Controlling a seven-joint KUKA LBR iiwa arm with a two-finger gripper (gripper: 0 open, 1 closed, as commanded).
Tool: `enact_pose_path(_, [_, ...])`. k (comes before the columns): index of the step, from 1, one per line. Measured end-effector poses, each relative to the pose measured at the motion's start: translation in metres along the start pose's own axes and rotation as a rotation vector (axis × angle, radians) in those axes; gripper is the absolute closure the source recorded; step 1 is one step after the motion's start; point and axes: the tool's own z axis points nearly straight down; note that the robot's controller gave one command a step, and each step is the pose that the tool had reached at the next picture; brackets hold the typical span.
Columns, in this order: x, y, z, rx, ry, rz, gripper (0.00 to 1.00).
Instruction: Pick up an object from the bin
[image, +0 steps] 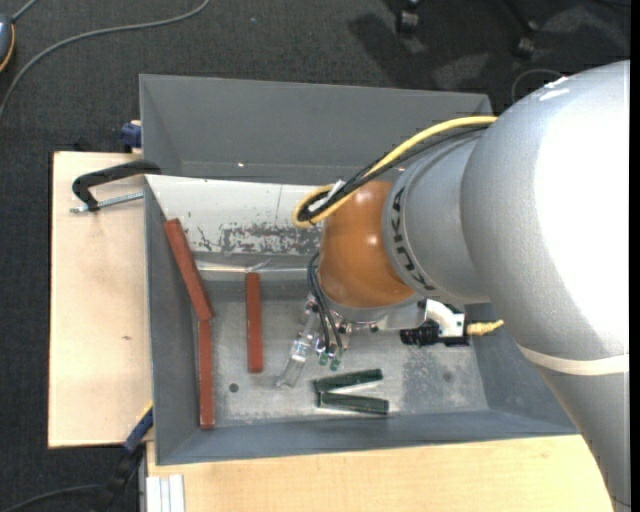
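Grey bin (300, 125) holds three red bars (254, 322) and two green bars (348, 380).

Red sticks (190, 270) crowd left wall; right floor (440, 380) open

Three reddish sticks (254, 322); perhaps wooden

We find a long reddish-brown flat bar (188, 268) slanting along the left wall of the grey metal bin (300, 125), with a second long reddish-brown bar (206, 370) continuing below it toward the near wall. A shorter reddish-brown bar (254, 322) lies right of them, apart. The gripper (322, 345) sits further right, and a pair of dark green sticks (352, 404) lies side by side just in front of it.
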Motion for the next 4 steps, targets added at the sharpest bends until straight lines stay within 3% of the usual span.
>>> enact_pose_path(1, [-0.016, -0.043, -0.058, -0.001, -0.003, 0.132, 0.0])
enact_pose_path(2, [-0.028, -0.11, -0.008, 0.008, 0.008, 0.144, 0.0])
enact_pose_path(3, [-0.021, -0.138, 0.0, 0.004, 0.007, 0.332, 0.0])
enact_pose_path(4, [-0.022, -0.137, -0.001, 0.001, 0.004, 0.331, 1.0])
